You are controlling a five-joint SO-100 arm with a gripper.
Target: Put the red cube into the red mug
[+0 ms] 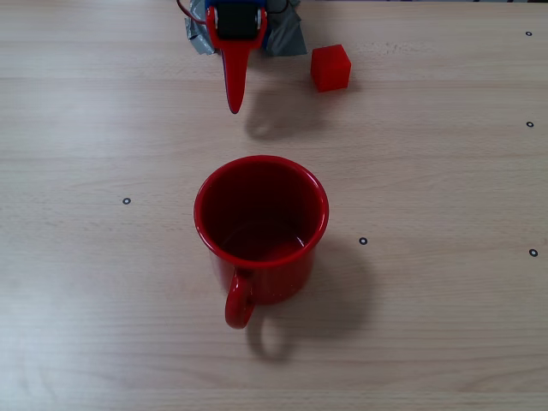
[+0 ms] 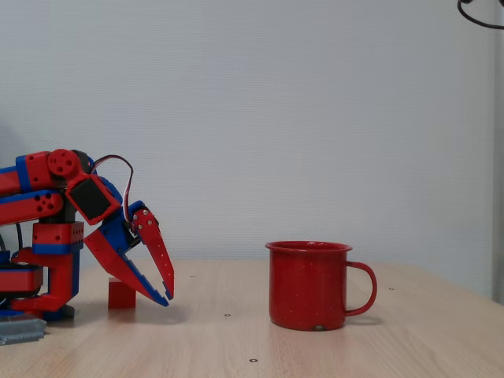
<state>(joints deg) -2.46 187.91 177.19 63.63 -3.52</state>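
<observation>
The red cube (image 1: 330,68) rests on the wooden table near the far edge, to the right of my gripper (image 1: 234,104) and apart from it. In the side-on fixed view the red cube (image 2: 120,294) sits behind the lower finger, partly covered by it. My gripper (image 2: 166,298) points down at the table, its tips together just above the surface with nothing between them. The red mug (image 1: 261,227) stands upright in the middle of the table, nothing inside it, its handle (image 1: 238,301) turned toward the near edge. From the side the red mug (image 2: 309,285) stands well to the right of the gripper.
Grey tape (image 1: 287,36) holds the arm's base at the table's far edge. Small black ring marks (image 1: 127,201) dot the light wooden table (image 1: 445,171). A plain white wall (image 2: 315,118) stands behind.
</observation>
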